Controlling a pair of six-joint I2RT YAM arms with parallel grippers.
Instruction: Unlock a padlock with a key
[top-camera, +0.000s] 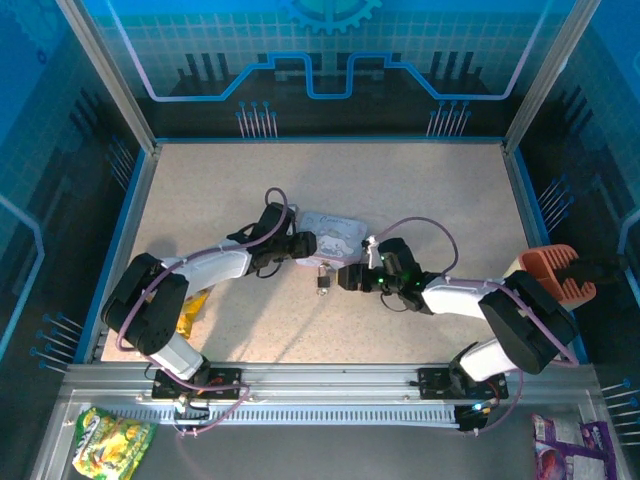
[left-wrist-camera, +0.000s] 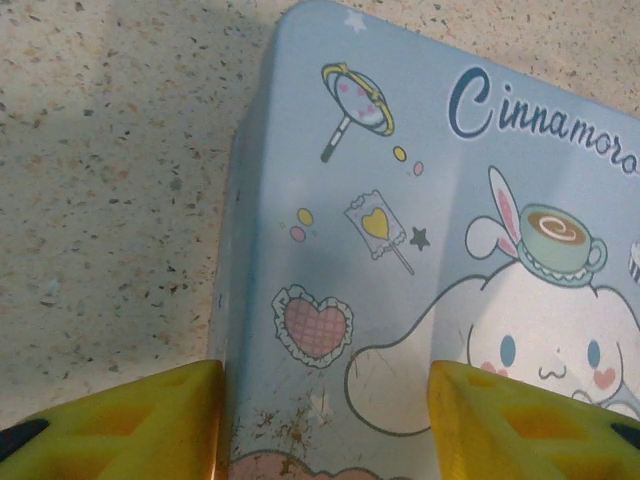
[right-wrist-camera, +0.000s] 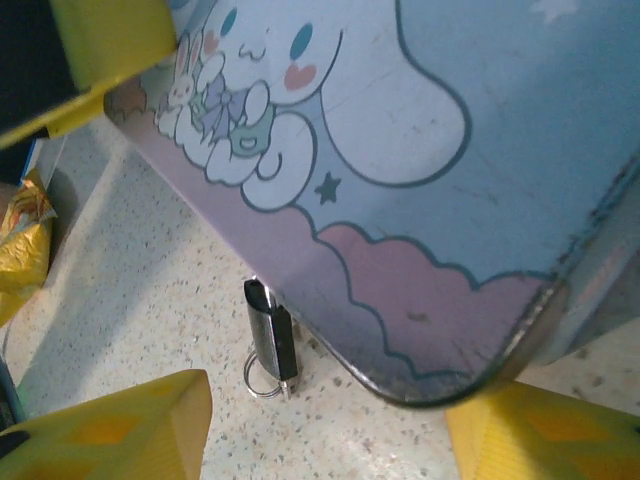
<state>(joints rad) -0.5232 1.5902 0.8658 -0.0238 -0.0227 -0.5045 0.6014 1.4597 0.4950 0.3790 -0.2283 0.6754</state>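
Observation:
The padlock (right-wrist-camera: 270, 332), small and dark-bodied, stands on the speckled table just in front of the pale blue cartoon tin (right-wrist-camera: 450, 150). From its near end pokes a tiny grey key (right-wrist-camera: 288, 386) on a thin wire ring. From above, the padlock (top-camera: 322, 279) sits between the two arms, below the tin (top-camera: 332, 234). My right gripper (right-wrist-camera: 325, 430) is open, its yellow fingers spread either side of the padlock, a little short of it. My left gripper (left-wrist-camera: 325, 425) is open over the tin's (left-wrist-camera: 400, 230) left end, one finger beside its wall, the other above the lid.
A yellow snack bag (top-camera: 192, 310) lies by the left arm. An orange-brown ribbed object (top-camera: 555, 272) sits at the table's right edge. Green (top-camera: 110, 440) and purple (top-camera: 560, 450) packets lie below the front rail. Raised blue borders frame the table.

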